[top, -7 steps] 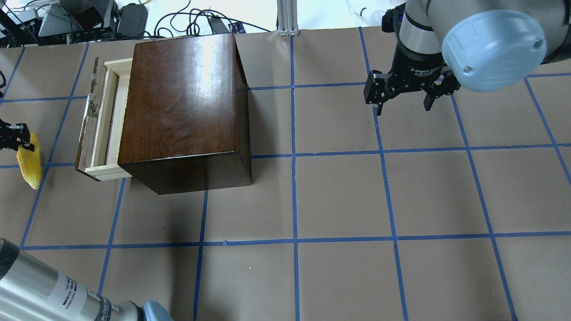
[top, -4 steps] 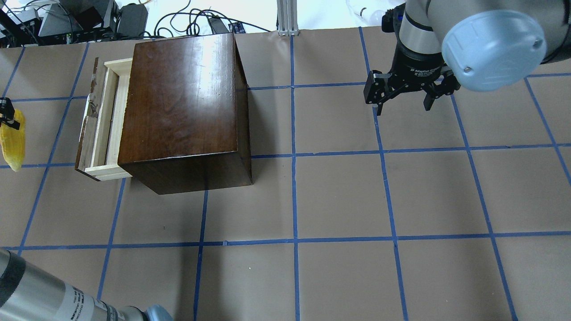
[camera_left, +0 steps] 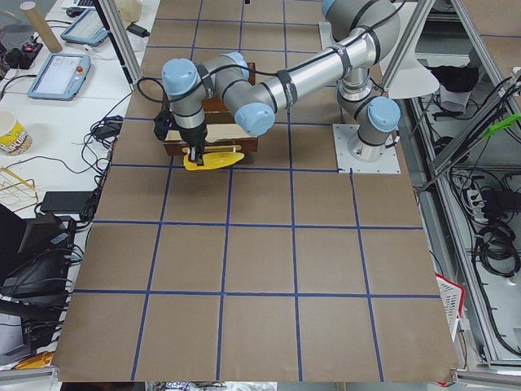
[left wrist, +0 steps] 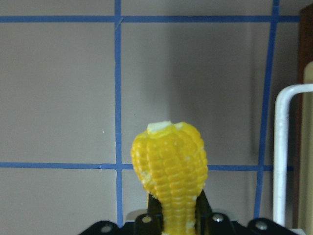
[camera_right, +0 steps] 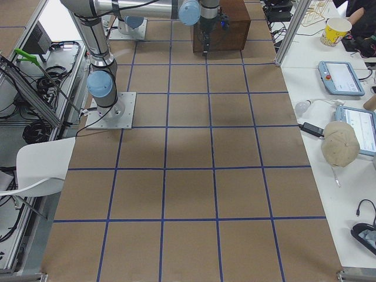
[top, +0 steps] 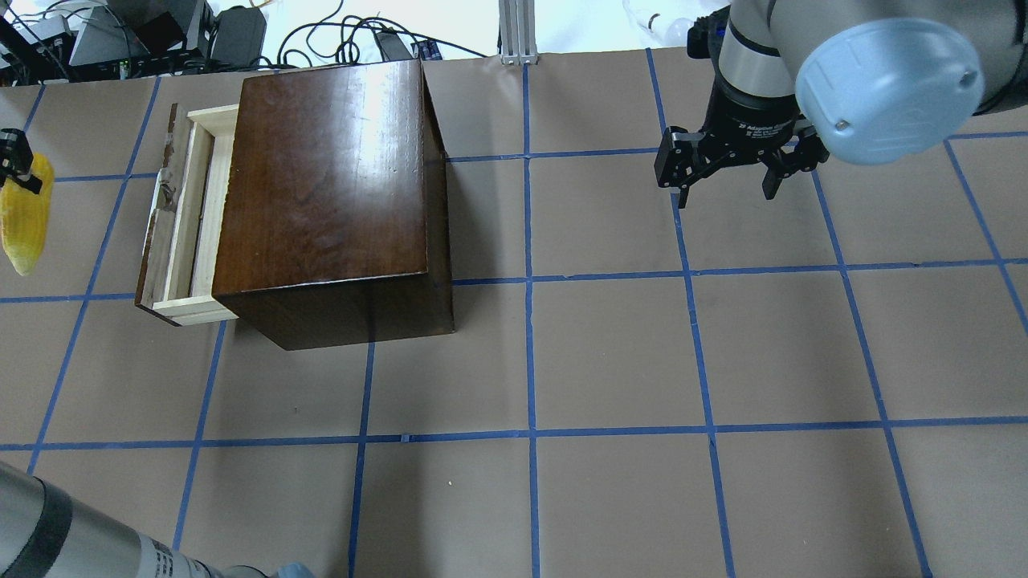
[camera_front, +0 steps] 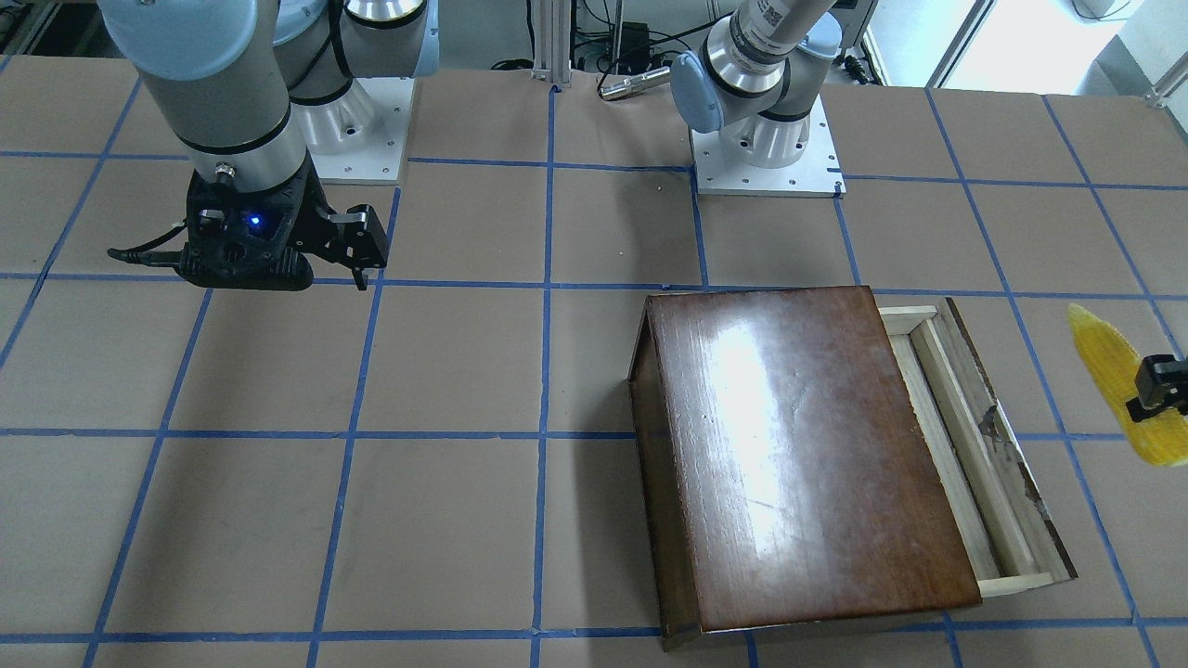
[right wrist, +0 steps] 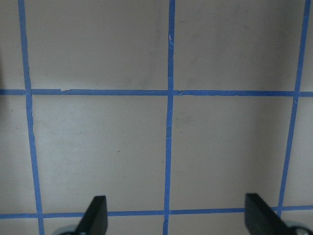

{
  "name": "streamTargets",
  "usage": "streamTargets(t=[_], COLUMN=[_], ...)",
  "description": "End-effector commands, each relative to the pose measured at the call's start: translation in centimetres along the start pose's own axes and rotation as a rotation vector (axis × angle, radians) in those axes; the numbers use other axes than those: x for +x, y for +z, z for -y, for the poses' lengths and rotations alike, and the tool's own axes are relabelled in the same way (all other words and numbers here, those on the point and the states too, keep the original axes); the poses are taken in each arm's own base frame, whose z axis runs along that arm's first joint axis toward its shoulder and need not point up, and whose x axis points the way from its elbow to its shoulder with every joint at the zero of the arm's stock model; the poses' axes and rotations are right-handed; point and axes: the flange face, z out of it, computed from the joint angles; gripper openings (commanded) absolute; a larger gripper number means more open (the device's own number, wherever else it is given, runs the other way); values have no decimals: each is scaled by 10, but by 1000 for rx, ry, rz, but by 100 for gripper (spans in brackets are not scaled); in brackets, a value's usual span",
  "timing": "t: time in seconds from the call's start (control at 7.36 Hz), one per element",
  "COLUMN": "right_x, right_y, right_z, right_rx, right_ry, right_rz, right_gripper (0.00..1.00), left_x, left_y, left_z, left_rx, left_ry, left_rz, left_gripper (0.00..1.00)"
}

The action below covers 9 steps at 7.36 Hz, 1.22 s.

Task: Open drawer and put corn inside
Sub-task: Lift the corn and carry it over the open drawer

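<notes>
Left tool point(top: 14, 160) is at the far left edge of the overhead frame, clamped on the corn point(top: 26, 215). It grips the cob at its upper end, with the tapered tip pointing toward the lower frame. In the left wrist view the cob sits tight between both fingers and sticks out ahead over the counter point(top: 610, 353). Its shadow falls offset to the upper right, so it looks held off the surface, but I can't tell how high. In the exterior left view the left arm reaches from its base at right across to the upper left. Its wrist is bent over and the tool points down, just in front of the drawer's front panel. Only its forearm shows in the overhead view, at the lower left corner. The drawer point(top: 193, 210) is pulled partway out of the left side of the dark-brown box point(top: 329, 177) in the upper left of the overhead frame. The pale wood tray is exposed and the chipped dark front panel faces the frame's left edge. The corn is left of that panel, near it but apart, and not over the tray. Right tool point(top: 727, 193) is in the upper right of the overhead frame, well apart from the box. Its wrist is vertical and the tool points straight down over a blue tape line point(top: 683, 241). Its fingers are spread wide with nothing between them. The right wrist view shows both fingertips point(right wrist: 96, 214) at the bottom corners, with only counter and tape grid between.
</notes>
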Motion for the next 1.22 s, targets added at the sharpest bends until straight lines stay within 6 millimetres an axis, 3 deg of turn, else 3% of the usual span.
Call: streamTargets(t=[0.0,0.27,0.41,1.09], right_x=[0,0,0,0], right_y=[0,-1,-1,-1], right_z=[0,0,0,0], right_rx=[1,1,2,1], right_ry=[0,0,0,0], right_rz=[-1,-1,0,-3], right_gripper=[100,100,100,100], left_x=[78,120,130,132], left_y=[-17,-8,-3,29], left_z=[13,26,30,28], left_rx=[4,-8,-14,-49], left_ry=[120,178,174,44], left_rz=[5,-7,-15,-37], left_gripper=[0,0,0,0])
